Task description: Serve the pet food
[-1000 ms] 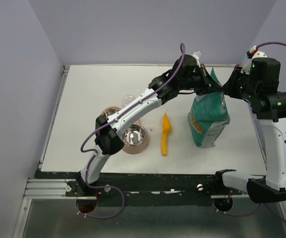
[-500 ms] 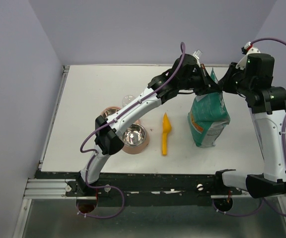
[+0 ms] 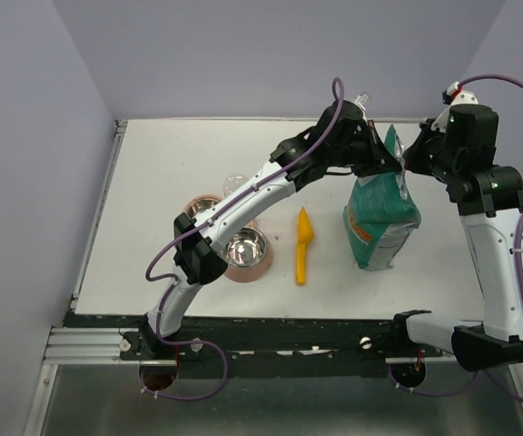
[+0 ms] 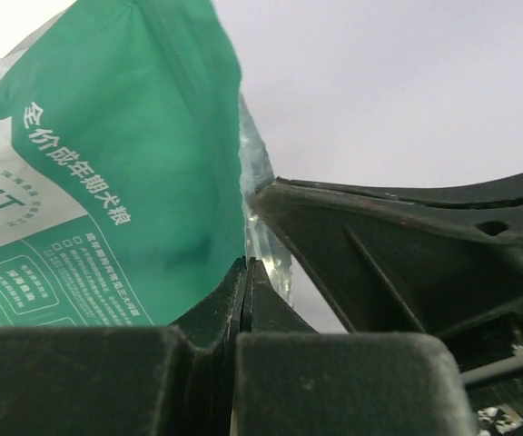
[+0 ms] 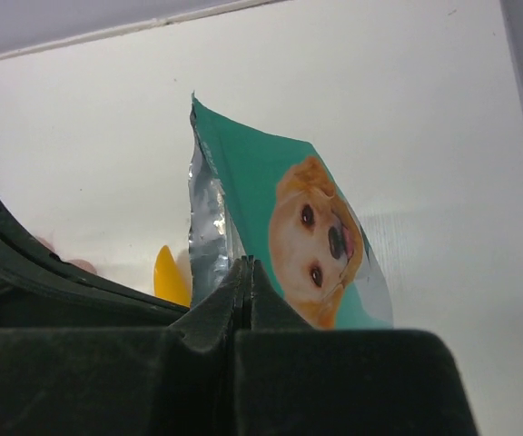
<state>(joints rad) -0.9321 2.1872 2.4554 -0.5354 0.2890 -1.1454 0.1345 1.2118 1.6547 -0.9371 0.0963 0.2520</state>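
The pet food itself is hidden from view; only its teal-green bag (image 3: 381,216), printed with a dog's face and white label text, is seen just right of the yellow scoop (image 3: 303,243) on the surface (image 3: 171,182). The bag is stood upright, its long axis rising to a silver-lined top edge. That edge is pinched between the pressed-together fingers of the left gripper (image 3: 394,166) and the right gripper (image 3: 409,163).
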